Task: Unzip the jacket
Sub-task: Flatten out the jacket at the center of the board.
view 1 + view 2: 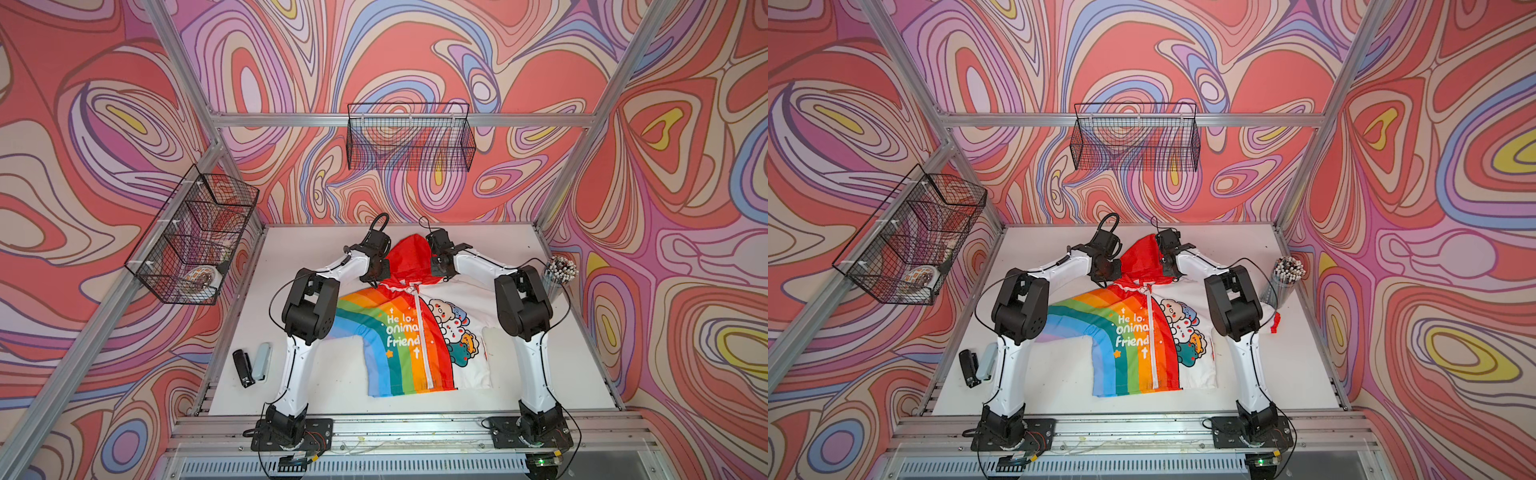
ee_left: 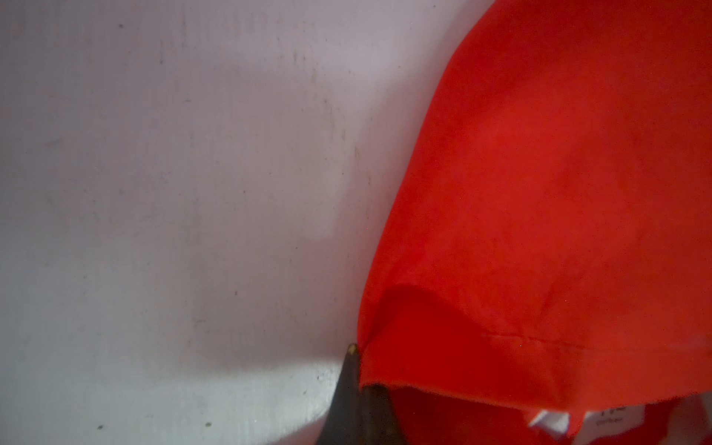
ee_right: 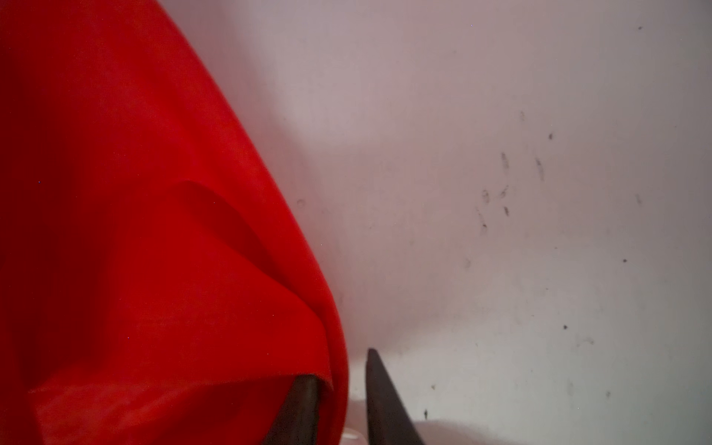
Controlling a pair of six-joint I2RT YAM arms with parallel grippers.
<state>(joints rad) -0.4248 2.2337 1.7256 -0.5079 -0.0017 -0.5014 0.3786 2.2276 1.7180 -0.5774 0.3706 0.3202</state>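
Note:
The jacket lies flat on the white table, red hood at the far end. Its white zipper is closed down the middle. My left gripper is at the hood's left edge. In the left wrist view it is shut, with the red hood edge pinched between the fingers. My right gripper is at the hood's right edge. In the right wrist view it has one finger inside the hood and one outside, a narrow gap showing.
A cup of pencils stands at the table's right edge. A black stapler and a pale blue case lie at the front left. Wire baskets hang on the back wall and on the left frame.

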